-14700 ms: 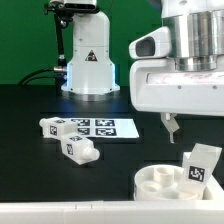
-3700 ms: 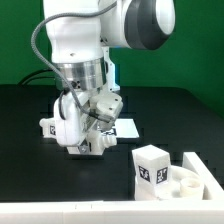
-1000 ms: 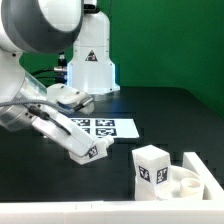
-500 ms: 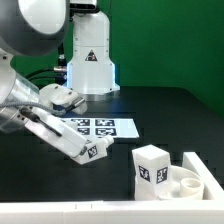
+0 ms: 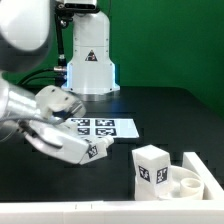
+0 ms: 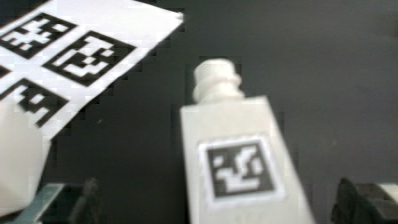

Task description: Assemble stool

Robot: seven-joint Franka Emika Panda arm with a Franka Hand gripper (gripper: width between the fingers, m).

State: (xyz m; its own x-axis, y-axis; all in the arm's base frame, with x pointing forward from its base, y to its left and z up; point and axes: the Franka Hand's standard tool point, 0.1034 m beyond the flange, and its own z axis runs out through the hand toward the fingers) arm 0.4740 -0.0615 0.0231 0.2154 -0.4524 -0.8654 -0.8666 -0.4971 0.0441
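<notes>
lying between the spread fingers (image 6: pixel 366 198) of the hand (image 6: pixel 214 200) is a leg (image 6: pixel 228 150).

- Leans in low from the exterior view's left: bulky white jointed arm (image 5: pixel 22 55), wrist tilted downward.
- Holds white two-finger gripper (image 6: pixel 214 198) spread wide, dark fingertips (image 6: pixel 365 196) well apart.

leg (image 6: pixel 231 150): white, tagged, lying flat | second leg (image 5: pixel 152 166): upright on round seat (image 5: pixel 200 170)
</notes>
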